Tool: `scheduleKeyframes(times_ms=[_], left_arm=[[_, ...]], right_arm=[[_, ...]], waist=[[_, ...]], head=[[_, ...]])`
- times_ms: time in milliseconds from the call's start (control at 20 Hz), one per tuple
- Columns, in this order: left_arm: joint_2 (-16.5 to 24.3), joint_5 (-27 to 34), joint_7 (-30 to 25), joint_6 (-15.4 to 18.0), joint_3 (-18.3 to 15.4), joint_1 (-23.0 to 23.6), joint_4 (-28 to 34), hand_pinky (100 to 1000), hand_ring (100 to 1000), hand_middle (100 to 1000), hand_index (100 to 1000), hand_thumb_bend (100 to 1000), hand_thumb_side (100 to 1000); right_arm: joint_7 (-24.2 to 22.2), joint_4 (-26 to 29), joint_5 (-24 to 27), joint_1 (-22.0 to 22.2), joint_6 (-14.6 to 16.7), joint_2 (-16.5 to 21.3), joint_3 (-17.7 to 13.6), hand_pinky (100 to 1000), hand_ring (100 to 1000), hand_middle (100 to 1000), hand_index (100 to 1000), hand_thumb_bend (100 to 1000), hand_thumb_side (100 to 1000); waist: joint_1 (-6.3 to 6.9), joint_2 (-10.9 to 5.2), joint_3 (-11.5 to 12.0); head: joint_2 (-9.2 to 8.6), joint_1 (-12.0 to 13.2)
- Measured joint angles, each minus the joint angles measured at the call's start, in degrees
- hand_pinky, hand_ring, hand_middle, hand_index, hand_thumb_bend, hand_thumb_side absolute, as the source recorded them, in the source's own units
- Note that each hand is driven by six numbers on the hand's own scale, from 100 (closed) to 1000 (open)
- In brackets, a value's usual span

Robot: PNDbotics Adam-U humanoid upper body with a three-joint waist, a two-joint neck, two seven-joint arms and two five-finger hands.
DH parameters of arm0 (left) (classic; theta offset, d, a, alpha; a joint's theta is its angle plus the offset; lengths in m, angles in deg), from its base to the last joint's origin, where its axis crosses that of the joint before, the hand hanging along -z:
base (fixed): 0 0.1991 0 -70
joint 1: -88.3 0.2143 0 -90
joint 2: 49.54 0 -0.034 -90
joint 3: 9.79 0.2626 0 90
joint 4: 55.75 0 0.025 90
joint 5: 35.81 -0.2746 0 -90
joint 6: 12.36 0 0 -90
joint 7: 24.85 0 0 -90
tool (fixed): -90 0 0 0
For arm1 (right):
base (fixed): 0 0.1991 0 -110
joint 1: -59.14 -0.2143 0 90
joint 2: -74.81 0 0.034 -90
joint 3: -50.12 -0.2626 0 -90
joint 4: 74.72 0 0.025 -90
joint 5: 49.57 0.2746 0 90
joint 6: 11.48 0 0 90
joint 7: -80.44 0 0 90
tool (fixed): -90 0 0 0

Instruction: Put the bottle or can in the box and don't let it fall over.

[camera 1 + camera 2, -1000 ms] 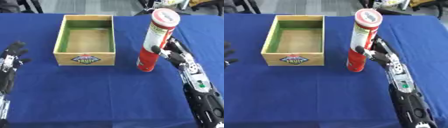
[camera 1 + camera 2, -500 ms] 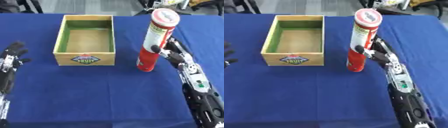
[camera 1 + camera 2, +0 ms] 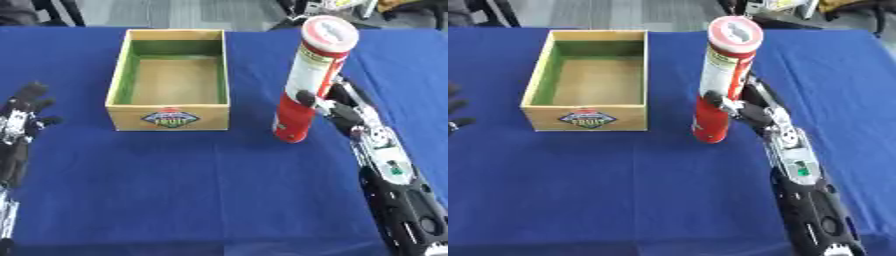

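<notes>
- Blue cloth covers the table from edge to edge; the box serves as the landmark here, and the cloth lies smooth around it.
- Grey floor and dark chair or stand legs show beyond the table's far edge, behind the box.
- Wooden box: open-topped, pale plywood walls, inner walls painted green, bare tan bottom. On its near wall sits a small dark badge with a red top and pale letters that seem to read "FRUIT"; the rest is too small to read.
- Tall can: a slim tube standing upright on the cloth just right of the box, apart from it, a little nearer the camera than the box's near right corner. Its lower part is red, the upper part pale with a green-and-yellow label, a red band at the top and a whitish lid. The print on it cannot be read.
- Right hand comes in from the right of the box and is open around the can, thumb across the near side at the red-pale border, fingers behind.
- Left hand rests to the left of the box, fingers up and spread, holding nothing.
</notes>
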Motion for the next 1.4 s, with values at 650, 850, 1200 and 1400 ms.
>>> scheduleKeyframes(times_ms=[650,850,1200,1400], left_arm=[[0.0,0.05,-0.1,0.07,0.01,0.0,0.02,780,906,900,947,364,814],[0.0,0.05,-0.11,0.06,0.01,0.0,0.04,780,906,900,947,363,814],[0.0,0.06,-0.11,0.06,0.01,0.0,0.22,780,906,900,947,364,814],[-0.01,0.08,-0.11,0.06,0.01,0.0,0.31,780,906,900,947,363,814]], right_arm=[[-0.44,0.01,-1.11,-0.27,0.32,-0.07,0.34,821,913,888,936,684,340],[-0.47,0.0,-1.55,-0.34,0.46,-0.08,0.42,789,861,834,900,655,275],[0.87,-0.03,-1.58,-0.5,1.13,-0.5,0.39,636,666,617,739,512,100],[3.03,-0.27,-1.07,-0.52,1.32,-0.55,0.3,528,530,483,615,380,100]], waist=[[0.01,0.01,0.08],[0.01,0.01,0.09],[0.03,0.01,0.17],[0.03,0.01,0.26]], head=[[0.0,-0.18],[0.0,-0.19],[0.01,-0.19],[0.01,-0.19]])
